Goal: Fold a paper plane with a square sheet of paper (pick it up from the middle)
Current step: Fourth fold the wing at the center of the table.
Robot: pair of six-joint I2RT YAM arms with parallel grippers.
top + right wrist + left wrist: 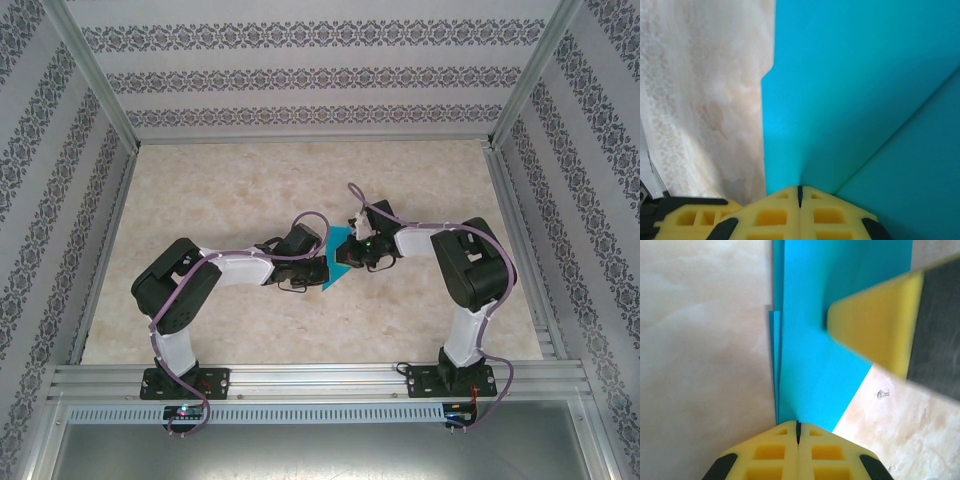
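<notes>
While both arms lean in over the pale marbled table (250, 180), you appear to be partway through the folding. Your left arm (200, 275) reaches in from the left and your right arm (470, 260) from the right, and their tips nearly meet at the table's middle. Between them lies the teal-blue sheet of paper (331, 268), flat on the table and already doubled over on itself. The left wrist view shows stacked layers along one long straight edge. The right wrist view shows a crease running diagonally across the blue.

The likely trouble from here is slippage. The paper is thin and smooth on a smooth table, so an uneven push from either tip could slide the layers apart and leave a crooked crease. A sideways drag could also wrinkle or tear the sheet.

Your left gripper (798, 432) has its yellow fingers almost closed, tips at the near corner of the paper. Whether a layer is nipped between them cannot be told. Your right gripper (800, 192) is pressed together, tips against the paper where the crease begins. One of its fingers (875, 332) shows, blurred, over the top layer in the left wrist view.
</notes>
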